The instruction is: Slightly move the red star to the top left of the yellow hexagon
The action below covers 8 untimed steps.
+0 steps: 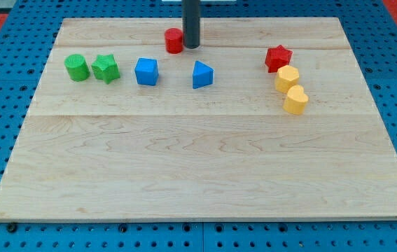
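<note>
Resting: my tip [192, 47] is being seen just beside the red cylinder [174, 40].
Star: the red star [278, 58] is being touched by the yellow hexagon [287, 79] on the tabletop [198, 161].
Hand: none is being shown.

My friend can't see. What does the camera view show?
My tip touches a red cylinder near the view's top, far left of the red star, which sits top left of the yellow hexagon.

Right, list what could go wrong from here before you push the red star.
1. My tip sits right beside the red cylinder, far from the red star; setting off carelessly could knock the cylinder along.
2. The red star looks to be touching the yellow hexagon, so a push may drag the hexagon too.
3. The yellow heart sits close against the hexagon and could shift as well.
</note>
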Tool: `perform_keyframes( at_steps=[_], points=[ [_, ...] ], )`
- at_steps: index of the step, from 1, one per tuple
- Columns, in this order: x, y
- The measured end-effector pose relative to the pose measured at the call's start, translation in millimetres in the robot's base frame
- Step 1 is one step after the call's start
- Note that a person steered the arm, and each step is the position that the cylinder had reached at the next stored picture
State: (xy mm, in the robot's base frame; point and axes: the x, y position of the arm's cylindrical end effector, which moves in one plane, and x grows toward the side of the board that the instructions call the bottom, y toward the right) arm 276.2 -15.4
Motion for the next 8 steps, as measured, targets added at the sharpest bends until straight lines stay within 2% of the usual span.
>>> perform_keyframes(
  at_steps=[1, 2, 3, 4, 5, 7, 8],
  points=[
    [5.6, 89.1],
    [-26.1, 122.2],
    [-28.5, 151.7],
    [-9.4, 166.5],
    [24.2, 157.6],
    [32.6, 67.6],
    [28.0, 84.4]
  ],
)
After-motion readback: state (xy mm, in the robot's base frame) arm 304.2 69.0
